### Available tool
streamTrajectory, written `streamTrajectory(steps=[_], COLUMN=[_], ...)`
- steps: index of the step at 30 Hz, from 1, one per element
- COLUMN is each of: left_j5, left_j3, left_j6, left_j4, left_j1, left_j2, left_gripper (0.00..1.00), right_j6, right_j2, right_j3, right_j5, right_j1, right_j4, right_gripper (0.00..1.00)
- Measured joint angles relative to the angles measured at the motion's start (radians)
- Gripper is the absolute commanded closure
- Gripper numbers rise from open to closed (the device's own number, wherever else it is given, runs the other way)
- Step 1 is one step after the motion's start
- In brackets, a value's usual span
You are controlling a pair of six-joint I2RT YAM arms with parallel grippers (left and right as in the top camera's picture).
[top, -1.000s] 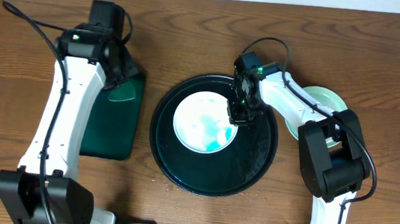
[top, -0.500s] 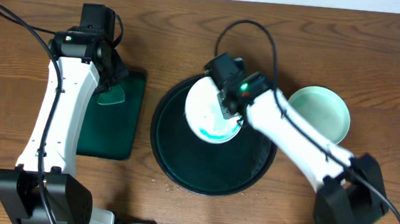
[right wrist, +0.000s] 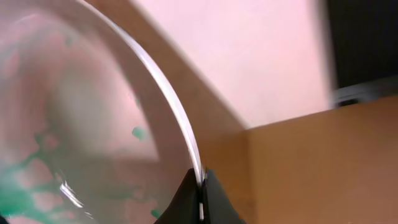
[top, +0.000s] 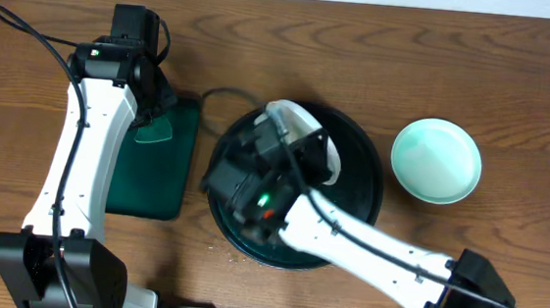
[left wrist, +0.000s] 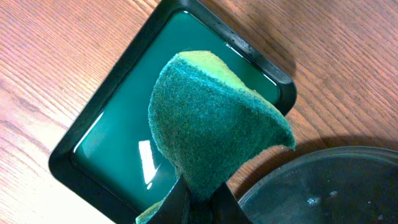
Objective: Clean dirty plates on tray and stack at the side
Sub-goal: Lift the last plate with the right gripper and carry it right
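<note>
Far left: L fingers (left wrist: pixel 200 204) are pressed onto a green sponge (left wrist: pixel 217 118), pinching its lower corner. The pad fans up & out from the pinch. It hangs over the green tray (left wrist: pixel 112 130), a small rect. dish on the counter (top: pixel 265 35), & looks clear of it.

Just right of that sits the black tray (top: pixel 360 178), its rim close beside the green tray's right edge. Over its far-centre part the dirty plate (top: pixel 302 127) is held up on a tilt, not flat. R arm reaches across from near right, & R fingers (right wrist: pixel 200 202) are clamped on the plate's rim, one each side, thin edge btw them. Wrist view shows green smears on the inner face. From overhead the wrist hides the grip & the plate's lower part, so can't tell if the low edge touches the tray.

Far right, off the tray: a mint plate (top: pixel 437 160) lies flat on the counter, no smear visible, apart from both sets of fingers. No 3rd plate in view.

Key relation: dirty plate lies right of the sponge, approx. level w/ it, tray rim btw them. L arm alone has the sponge, so the next move is prob. L arm going right to put pad on the smeared face while R steadies the plate. Which way that face is turned isn't clear from overhead, & the approach angle depends on it.
</note>
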Motion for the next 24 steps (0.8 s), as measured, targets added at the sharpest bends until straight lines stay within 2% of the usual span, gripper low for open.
streamTrajectory(steps=[7, 15, 18, 24], left_j5=[0.000, 0.000, 0.000, 0.000], left_j3=[-0.010, -0.010, -0.010, -0.010], left_j6=[0.000, 0.000, 0.000, 0.000], left_j4=[0.002, 0.002, 0.002, 0.002], left_j1=[0.000, 0.000, 0.000, 0.000], left_j2=[0.000, 0.000, 0.000, 0.000], left_gripper=[0.93, 0.93, 0.93, 0.93], right_j6=[0.033, 0.048, 0.056, 0.066], right_j2=[0.000, 0.000, -0.001, -0.003], right_j3=[0.000, 0.000, 0.000, 0.000], right_j5=[0.188, 0.237, 0.156, -0.278], right_j1=[0.066, 0.068, 0.059, -0.075], right_j4=[-0.030, -0.038, -0.051, -0.036], right_gripper=[0.99, 0.99, 0.99, 0.99])
